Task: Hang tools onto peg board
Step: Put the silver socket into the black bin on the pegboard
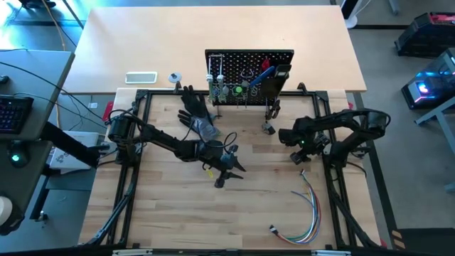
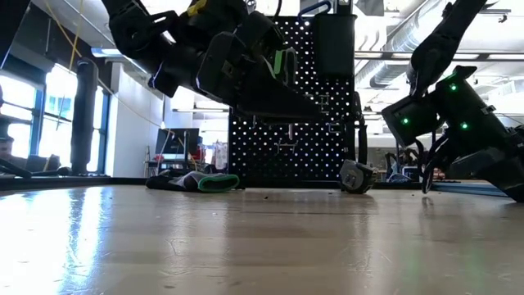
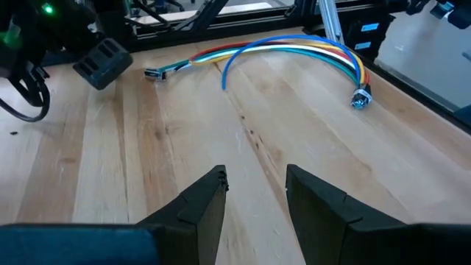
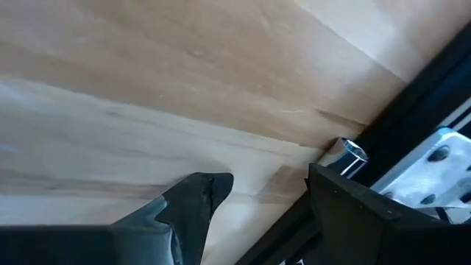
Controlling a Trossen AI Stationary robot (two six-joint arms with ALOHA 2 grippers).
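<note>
High view: the peg board (image 1: 249,71) stands at the table's far edge, several tools (image 1: 238,89) hung; one small tool (image 1: 268,129) lies before it (unhung). Left gripper (image 1: 226,176) mid-table, jaws apart, empty. Right gripper (image 4: 257,195) wide, empty. Low view: wood table (image 2: 246,246), glove (image 2: 192,181), workshop behind.

Too small to tell apart: tools (image 1: 238,89) on peg board (image 1: 249,65). Partly hidden behind left arm: black glove (image 1: 195,114).
</note>
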